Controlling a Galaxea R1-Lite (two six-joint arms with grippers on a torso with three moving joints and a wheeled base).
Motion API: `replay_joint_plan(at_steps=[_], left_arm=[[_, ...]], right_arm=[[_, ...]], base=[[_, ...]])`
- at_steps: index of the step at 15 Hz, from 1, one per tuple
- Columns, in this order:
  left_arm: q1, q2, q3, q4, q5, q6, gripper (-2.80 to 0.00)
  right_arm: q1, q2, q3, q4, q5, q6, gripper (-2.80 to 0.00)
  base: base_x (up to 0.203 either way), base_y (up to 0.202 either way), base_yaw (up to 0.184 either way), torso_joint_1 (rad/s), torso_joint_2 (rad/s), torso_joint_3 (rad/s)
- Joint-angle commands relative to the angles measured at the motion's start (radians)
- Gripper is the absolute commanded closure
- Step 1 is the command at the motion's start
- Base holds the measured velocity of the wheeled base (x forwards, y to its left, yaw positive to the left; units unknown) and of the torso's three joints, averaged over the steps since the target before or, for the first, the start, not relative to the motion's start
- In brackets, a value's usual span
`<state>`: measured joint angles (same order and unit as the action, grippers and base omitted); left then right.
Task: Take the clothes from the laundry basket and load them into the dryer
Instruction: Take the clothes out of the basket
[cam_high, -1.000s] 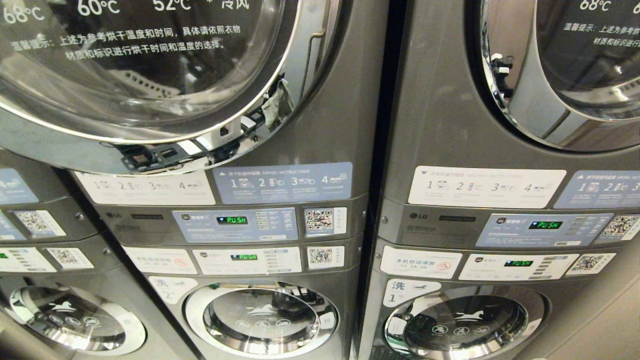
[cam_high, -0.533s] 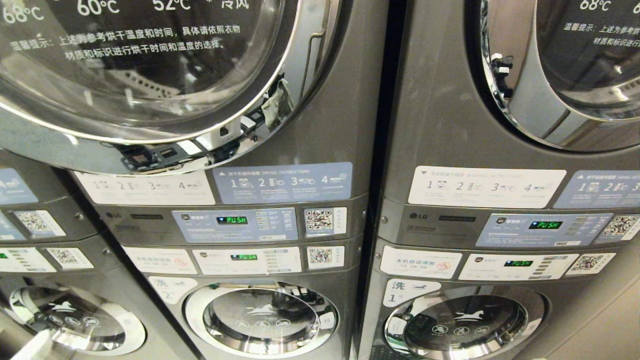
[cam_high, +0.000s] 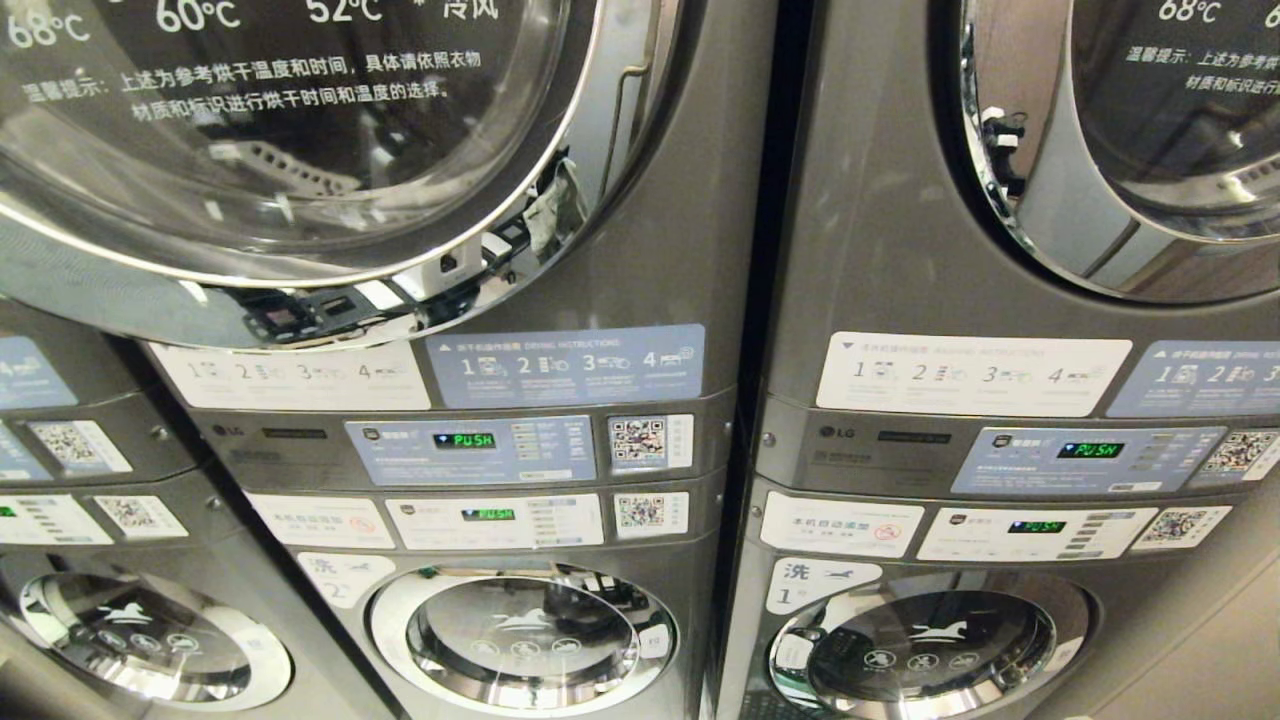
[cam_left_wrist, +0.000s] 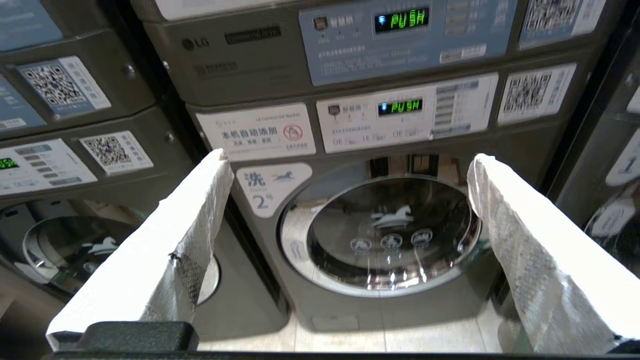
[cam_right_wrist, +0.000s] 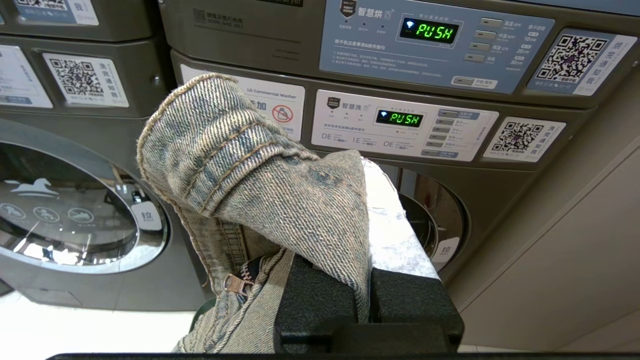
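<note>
Neither arm shows in the head view, which faces two grey stacks with a dryer (cam_high: 300, 150) on top of each, behind a large round glass door. My left gripper (cam_left_wrist: 350, 157) is open, its white-wrapped fingers (cam_left_wrist: 190, 225) spread wide and empty in front of the lower washer marked 2 (cam_left_wrist: 390, 235). My right gripper (cam_right_wrist: 361, 170) is shut on faded blue denim jeans (cam_right_wrist: 250, 165), which bunch up over its fingers and hang down with the zipper (cam_right_wrist: 232, 285) showing. A dark green sliver (cam_right_wrist: 197, 312) lies below the jeans; I cannot tell whether it is the laundry basket.
Control panels with green PUSH displays (cam_high: 464, 440) and QR stickers sit between the upper and lower drums. A third stack (cam_high: 90, 480) stands at the left. A beige wall (cam_right_wrist: 575, 280) runs along the right. Pale floor tiles (cam_left_wrist: 390, 340) lie before the washers.
Half a second ago a white-wrapped finger showed at the head view's lower left corner; it has left that view. The machines have not shifted.
</note>
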<state>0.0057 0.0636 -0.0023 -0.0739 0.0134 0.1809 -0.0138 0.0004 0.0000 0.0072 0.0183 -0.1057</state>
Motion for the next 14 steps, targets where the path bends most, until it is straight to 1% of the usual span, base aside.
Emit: replay_joint_plan(at_steps=[1, 5, 7, 8, 9, 14], left_arm=[[0.005, -0.064, 0.002, 0.0, 0.0, -0.014, -2.8], [0.005, -0.062, 0.002, 0.003, 0.001, -0.093, -2.8], [0.005, -0.062, 0.002, 0.012, 0.0, -0.115, -2.8], [0.005, -0.062, 0.002, 0.026, -0.001, -0.135, 0.0], [0.005, -0.062, 0.002, 0.038, -0.003, -0.15, 0.0], [0.005, -0.062, 0.002, 0.048, -0.003, -0.146, 0.0]], right_arm=[[0.0, 0.001, 0.0, -0.001, 0.0, -0.002, 0.0], [0.0, 0.001, 0.0, 0.0, 0.0, -0.001, 0.0], [0.0, 0.001, 0.0, 0.0, 0.0, 0.0, 0.0], [0.0, 0.001, 0.0, -0.001, 0.0, -0.002, 0.0], [0.0, 0.001, 0.0, -0.001, 0.0, 0.0, 0.0], [0.0, 0.001, 0.0, 0.0, 0.0, 0.0, 0.0]], base=[[0.0, 0.0, 0.0, 0.0, 0.0, 0.0], [0.0, 0.0, 0.0, 0.0, 0.0, 0.0], [0.0, 0.0, 0.0, 0.0, 0.0, 0.0], [0.0, 0.0, 0.0, 0.0, 0.0, 0.0], [0.0, 0.0, 0.0, 0.0, 0.0, 0.0], [0.0, 0.0, 0.0, 0.0, 0.0, 0.0]])
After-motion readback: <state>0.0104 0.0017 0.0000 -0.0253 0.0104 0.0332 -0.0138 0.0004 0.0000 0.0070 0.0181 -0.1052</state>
